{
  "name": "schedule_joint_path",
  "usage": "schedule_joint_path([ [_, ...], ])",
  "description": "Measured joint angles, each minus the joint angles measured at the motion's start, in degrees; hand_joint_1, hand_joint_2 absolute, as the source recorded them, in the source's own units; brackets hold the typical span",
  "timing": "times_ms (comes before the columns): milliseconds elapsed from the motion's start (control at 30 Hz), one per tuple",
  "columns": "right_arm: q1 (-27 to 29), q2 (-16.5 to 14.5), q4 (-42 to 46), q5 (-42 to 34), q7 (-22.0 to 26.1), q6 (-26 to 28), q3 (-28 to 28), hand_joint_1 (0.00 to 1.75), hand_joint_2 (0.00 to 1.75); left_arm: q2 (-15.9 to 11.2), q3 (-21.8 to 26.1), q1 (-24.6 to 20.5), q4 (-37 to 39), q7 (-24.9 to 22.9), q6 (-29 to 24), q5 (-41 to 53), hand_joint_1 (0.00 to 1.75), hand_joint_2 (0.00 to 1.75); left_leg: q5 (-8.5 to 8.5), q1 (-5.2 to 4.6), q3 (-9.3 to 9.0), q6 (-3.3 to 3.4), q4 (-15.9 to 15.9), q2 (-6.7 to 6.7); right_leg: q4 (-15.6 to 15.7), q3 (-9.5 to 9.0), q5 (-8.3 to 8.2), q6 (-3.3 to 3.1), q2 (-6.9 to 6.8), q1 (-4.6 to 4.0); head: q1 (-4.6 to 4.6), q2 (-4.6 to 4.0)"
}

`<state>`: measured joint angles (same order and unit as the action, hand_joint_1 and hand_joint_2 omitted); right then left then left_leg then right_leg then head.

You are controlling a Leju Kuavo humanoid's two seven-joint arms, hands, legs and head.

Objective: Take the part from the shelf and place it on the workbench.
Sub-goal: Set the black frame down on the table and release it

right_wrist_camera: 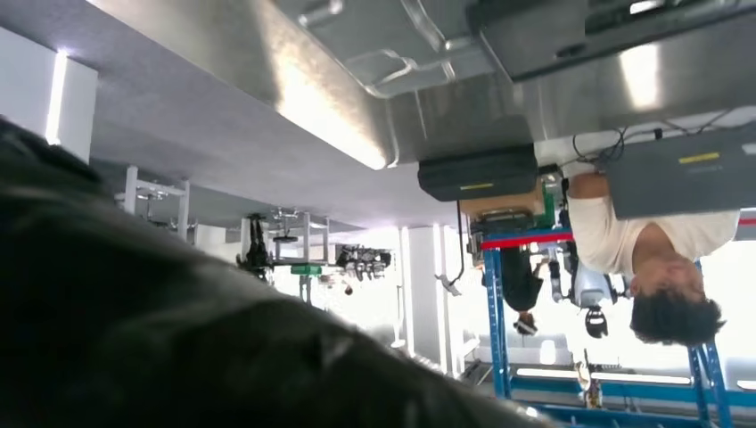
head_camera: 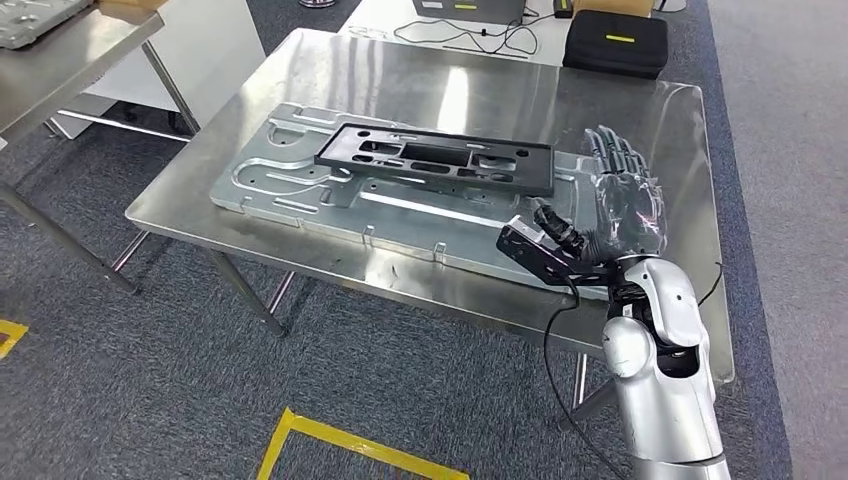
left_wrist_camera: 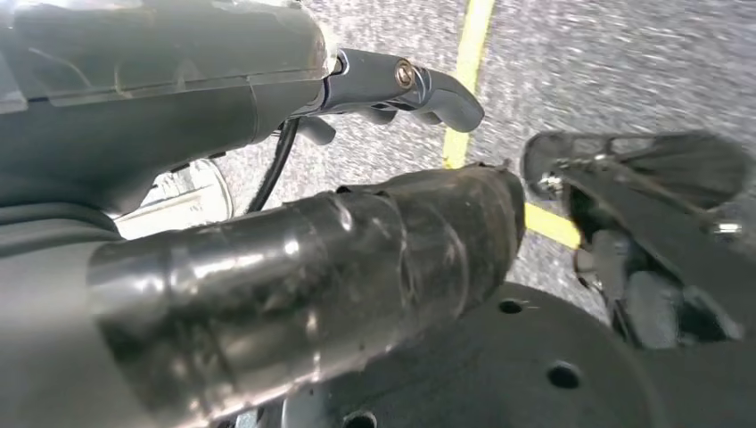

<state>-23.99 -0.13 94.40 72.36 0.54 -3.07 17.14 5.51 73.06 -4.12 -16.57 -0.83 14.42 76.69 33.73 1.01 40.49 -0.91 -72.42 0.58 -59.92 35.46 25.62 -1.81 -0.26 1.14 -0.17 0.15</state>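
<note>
One black part (head_camera: 436, 158) lies on the workbench (head_camera: 640, 110); near its end, the right hand (head_camera: 625, 200) hovers, fingers spread, empty.

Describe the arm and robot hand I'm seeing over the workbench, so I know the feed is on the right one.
The right arm has glossy silver shell segments with dark joints. Its robot hand is dark with slim segmented fingers and looks wrapped in clear shiny film. A black camera block sticks out at the wrist, and a thin black cable loops down from it.
</note>
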Motion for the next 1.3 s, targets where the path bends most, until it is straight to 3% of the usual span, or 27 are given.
schedule_joint_path([
  [67, 0.1, 0.0, 0.0, -0.1, 0.0, 0.0, 0.0, 0.0, 0.0, -0.1, 0.0, -0.1, -0.2, 0.0, 0.0, 0.0, 0.0, 0.0, -1.65, -0.27, -5.56, 0.85, 3.5, -0.07, -0.3, 2.49, -2.06, 0.21, 0.02, -0.42, 0.0, 0.0],
  [133, 0.0, 0.0, 0.0, -0.2, 0.0, 0.0, 0.0, 0.0, 0.0, -0.1, 0.0, -0.3, -0.4, 0.0, 0.0, 0.0, 0.0, 0.0, -3.0, -0.73, -12.54, 1.77, 12.6, -0.12, -0.3, 4.09, -3.87, 0.79, -0.07, -0.56, 0.03, 0.0],
  [167, -0.1, 0.0, 0.0, -0.2, 0.0, 0.0, 0.0, 0.0, 0.0, -0.2, 0.0, -0.3, -0.5, 0.0, 0.0, -0.1, 0.0, 0.0, -2.44, -0.96, -13.46, 2.01, 14.6, -0.12, -0.1, 4.16, -4.49, 1.18, -0.15, -0.46, 0.01, 0.0],
  [233, -0.1, 0.0, 0.0, -0.3, 0.0, 0.0, 0.0, 0.0, 0.0, -0.1, 0.0, -0.3, -0.5, 0.0, 0.0, -0.1, 0.0, 0.0, -3.49, -1.03, -13.16, 2.45, 15.7, -0.06, 0.6, 4.19, -5.72, 2.0, -0.26, -0.27, -0.01, 0.0],
  [267, -0.1, 0.1, 0.0, -0.3, 0.0, 0.0, 0.0, 0.0, 0.0, 0.0, 0.0, -0.3, -0.5, 0.0, 0.0, -0.1, 0.0, 0.0, -4.38, -0.92, -12.8, 2.73, 16.1, 0.05, 0.6, 4.44, -5.35, 2.35, -0.18, -0.25, -0.01, 0.0],
  [300, -0.1, 0.3, 0.0, -0.3, 0.0, 0.0, 0.0, 0.0, 0.0, 0.0, 0.0, -0.4, -0.5, 0.0, 0.0, -0.1, 0.0, 0.0, -5.37, -0.76, -12.24, 3.04, 16.6, 0.19, -0.4, 4.94, -3.64, 2.61, -0.07, -0.27, 0.03, 0.0],
  [400, 0.0, 0.6, -0.1, -0.4, 0.0, -0.1, 0.0, 0.0, 0.0, 0.1, 0.0, -0.3, -0.5, 0.0, 0.0, -0.1, 0.0, 0.0, -7.82, -0.72, -9.69, 3.62, 16.8, 0.52, -9.2, 6.82, 5.12, 3.15, 0.1, -0.13, 0.11, 0.0],
  [433, 0.0, 0.7, -0.2, -0.5, 0.0, -0.2, 0.0, 0.0, 0.0, 0.1, 0.0, -0.2, -0.5, 0.0, 0.0, -0.1, 0.0, 0.0, -8.51, -0.76, -8.69, 3.62, 16.6, 0.56, -12.2, 6.93, 6.14, 3.31, 0.1, -0.06, 0.12, 0.0],
  [500, 0.1, 0.9, -0.3, -0.6, 0.0, -0.3, 0.0, 0.0, 0.0, 0.2, 0.0, -0.3, -0.5, 0.0, 0.1, -0.1, 0.0, 0.0, -9.72, -0.8, -6.52, 3.48, 16.0, 0.81, -13.9, 5.1, 4.27, 3.5, 0.04, 0.07, 0.12, 0.0],
  [533, 0.0, 1.0, -0.3, -0.7, 0.0, -0.4, 0.0, 0.0, 0.0, 0.2, 0.0, -0.3, -0.5, 0.0, 0.2, -0.1, 0.0, 0.0, -10.2, -0.79, -5.43, 3.34, 15.5, 0.99, -12.1, 2.81, 2.81, 3.52, -0.26, 0.13, 0.11, 0.0],
  [567, 0.0, 1.0, -0.4, -0.8, 0.0, -0.4, 0.0, 0.0, 0.0, 0.3, 0.0, -0.3, -0.6, 0.1, 0.2, -0.1, 0.0, 0.0, -10.56, -0.83, -4.53, 3.15, 14.9, 1.2, -8.7, -0.19, 2.55, 3.49, -1.07, 0.15, 0.12, 0.0],
  [633, -0.3, 1.0, -0.3, -0.9, 0.0, -0.5, 0.0, 0.0, 0.0, 0.4, 0.0, -0.2, -0.7, 0.1, 0.3, -0.1, 0.0, 0.0, -11.04, -1.01, -3.51, 2.63, 13.8, 1.63, -1.6, -5.22, 4.17, 3.01, -2.59, -0.21, 0.03, 0.0],
  [667, -0.4, 1.0, -0.4, -0.9, 0.0, -0.5, 0.0, 0.0, 0.0, 0.4, 0.0, -0.1, -0.7, 0.2, 0.4, -0.1, 0.0, 0.0, -11.31, -1.11, -3.38, 2.32, 13.6, 1.92, 0.3, -6.24, 5.1, 2.62, -2.92, -0.4, 0.0, 0.0],
  [733, -0.4, 1.1, -0.4, -1.0, 0.0, -0.7, 0.0, 0.0, 0.0, 0.4, 0.0, -0.1, -0.8, 0.2, 0.5, -0.1, 0.0, 0.0, -11.87, -1.02, -3.26, 1.59, 13.5, 2.56, 1.0, -5.82, 4.61, 1.61, -2.25, -0.54, -0.02, 0.0],
  [767, -0.4, 1.1, -0.5, -1.0, 0.0, -0.7, 0.0, 0.0, 0.0, 0.4, 0.0, 0.0, -0.8, 0.2, 0.5, 0.0, 0.0, 0.0, -11.3, -0.9, -2.96, 1.21, 13.2, 2.42, 1.1, -5.31, 3.96, 1.12, -1.92, -0.51, 0.02, 0.0],
  [800, -0.5, 1.1, -0.5, -1.1, 0.0, -0.8, 0.0, 0.0, 0.0, 0.4, 0.0, 0.0, -0.8, 0.2, 0.5, 0.0, 0.0, 0.0, -9.64, -0.78, -2.45, 0.87, 12.1, 1.98, 1.2, -4.66, 3.22, 0.66, -1.58, -0.47, -0.02, 0.0],
  [900, -0.5, 1.1, -0.6, -1.3, 0.0, -0.9, 0.0, 0.0, 0.0, 0.5, 0.0, 0.0, -0.8, 0.2, 0.5, 0.0, 0.0, 0.0, -0.79, -0.63, -0.31, 0.4, 3.2, 0.28, 1.3, -1.99, 0.77, -0.02, -0.24, -0.48, -0.14, 0.0],
  [933, -0.4, 1.1, -0.7, -1.4, 0.0, -1.0, 0.0, 0.0, 0.0, 0.5, 0.0, 0.0, -0.8, 0.2, 0.5, 0.0, 0.0, 0.0, 0.79, -0.63, -0.02, 0.43, 0.0, 0.1, 1.2, -0.96, -0.07, -0.04, 0.34, -0.57, -0.14, 0.0],
  [967, -0.4, 1.1, -0.8, -1.5, 0.0, -1.0, 0.0, 0.0, 0.0, 0.5, 0.0, 0.0, -0.8, 0.3, 0.5, 0.0, 0.0, 0.0, 0.94, -0.63, -0.35, 0.55, -2.0, 0.0, 1.1, 0.05, -0.89, -0.01, 0.89, -0.66, -0.14, 0.0],
  [1000, -0.3, 1.2, -0.9, -1.5, 0.0, -1.0, 0.0, 0.0, 0.0, 0.5, 0.0, 0.0, -0.8, 0.3, 0.6, 0.0, 0.0, 0.0, -0.08, -0.65, -1.54, 0.75, -2.1, -0.08, 1.1, 1.06, -1.65, 0.05, 1.44, -0.75, -0.15, 0.0],
  [1033, -0.3, 1.2, -0.9, -1.5, 0.0, -1.0, 0.0, 0.0, 0.0, 0.5, 0.0, -0.1, -0.8, 0.3, 0.6, 0.0, 0.0, 0.0, -1.69, -0.72, -3.74, 1.09, -0.1, -0.32, 1.0, 1.97, -2.35, 0.13, 1.98, -0.84, -0.15, 0.0],
  [1100, -0.3, 1.2, -0.9, -1.5, 0.0, -1.0, 0.0, 0.0, 0.0, 0.4, 0.0, -0.2, -1.0, 0.3, 0.6, 0.0, 0.0, 0.0, -3.13, -0.91, -10.14, 2.18, 8.3, -2.15, 0.9, 3.32, -3.68, 0.41, 2.97, -0.97, -0.15, 0.0],
  [1167, -0.3, 1.2, -0.9, -1.6, 0.0, -1.0, 0.0, 0.0, 0.0, 0.3, 0.0, -0.2, -1.2, 0.3, 0.6, 0.1, 0.0, 0.0, -2.46, -1.14, -14.3, 2.86, 14.9, -3.75, 1.1, 3.94, -4.98, 0.99, 3.79, -0.87, -0.16, 0.0],
  [1233, -0.3, 1.2, -1.0, -1.6, 0.0, -1.0, 0.0, 0.0, 0.0, 0.3, 0.0, -0.3, -1.2, 0.4, 0.6, 0.1, 0.0, 0.0, -2.8, -1.31, -14.55, 3.03, 16.4, -3.36, 1.7, 4.11, -6.37, 1.86, 4.61, -0.69, -0.21, 0.0],
  [1267, -0.3, 1.3, -1.0, -1.6, 0.0, -1.0, 0.0, 0.0, 0.0, 0.4, 0.0, -0.4, -1.3, 0.4, 0.6, 0.1, 0.0, 0.0, -3.54, -1.24, -14.22, 3.28, 16.8, -2.73, 1.8, 4.35, -6.3, 2.19, 4.6, -0.65, -0.24, 0.0],
  [1300, -0.3, 1.5, -1.0, -1.6, 0.0, -1.0, -0.1, 0.0, 0.0, 0.4, 0.0, -0.5, -1.3, 0.5, 0.6, 0.1, 0.0, 0.0, -4.35, -1.11, -13.77, 3.61, 17.1, -2.02, 1.1, 4.8, -5.12, 2.43, 4.12, -0.7, -0.19, 0.0],
])
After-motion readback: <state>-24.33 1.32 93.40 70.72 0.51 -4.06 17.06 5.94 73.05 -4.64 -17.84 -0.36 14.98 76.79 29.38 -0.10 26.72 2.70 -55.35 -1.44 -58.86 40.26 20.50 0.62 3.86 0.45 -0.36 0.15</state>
